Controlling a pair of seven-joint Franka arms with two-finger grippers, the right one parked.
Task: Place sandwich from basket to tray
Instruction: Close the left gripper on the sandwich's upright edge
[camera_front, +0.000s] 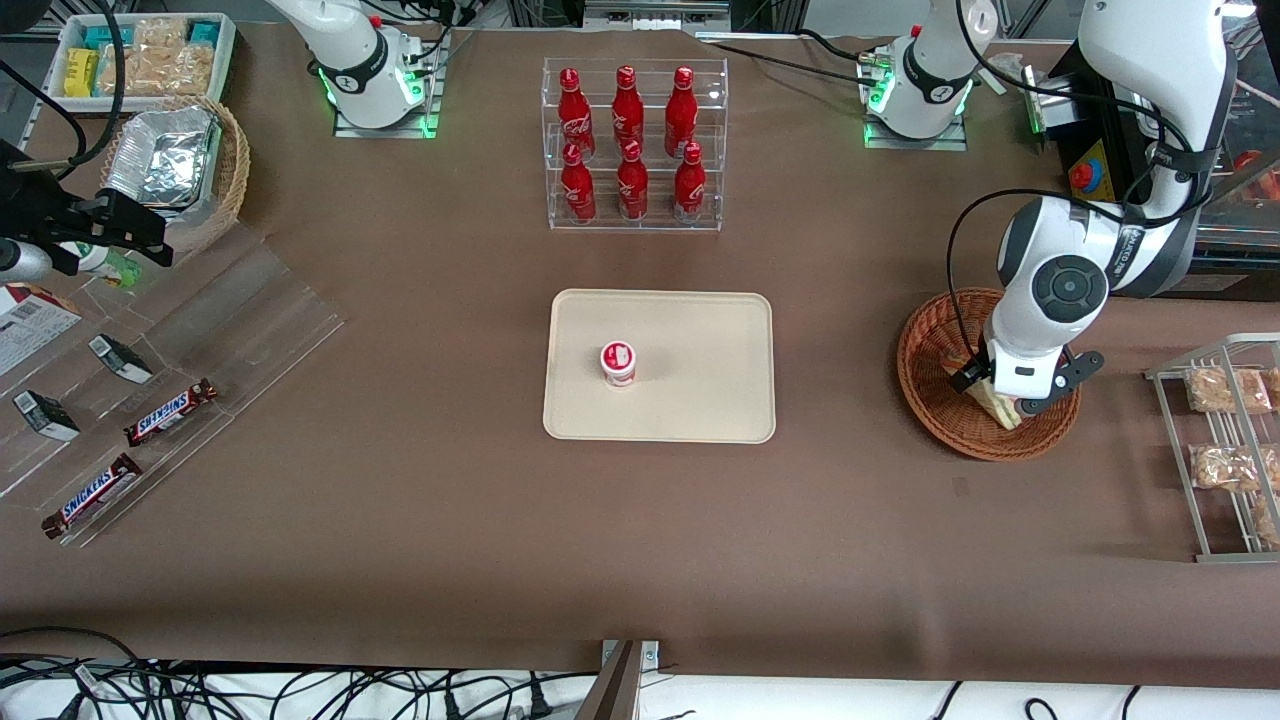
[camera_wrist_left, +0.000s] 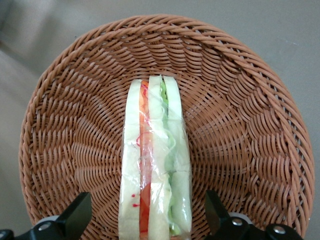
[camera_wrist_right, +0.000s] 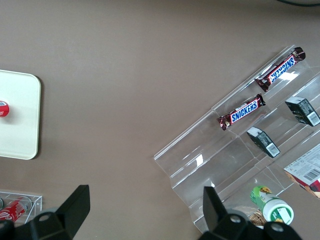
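Hovering over basket, open tool straddling sandwich, fingers apart from wrap

The working arm's wrist hides most of the sandwich and the pincer in the front view.

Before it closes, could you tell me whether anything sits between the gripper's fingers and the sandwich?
Nothing: in the left wrist view the open gripper straddles the sandwich, with only basket weave in both gaps.
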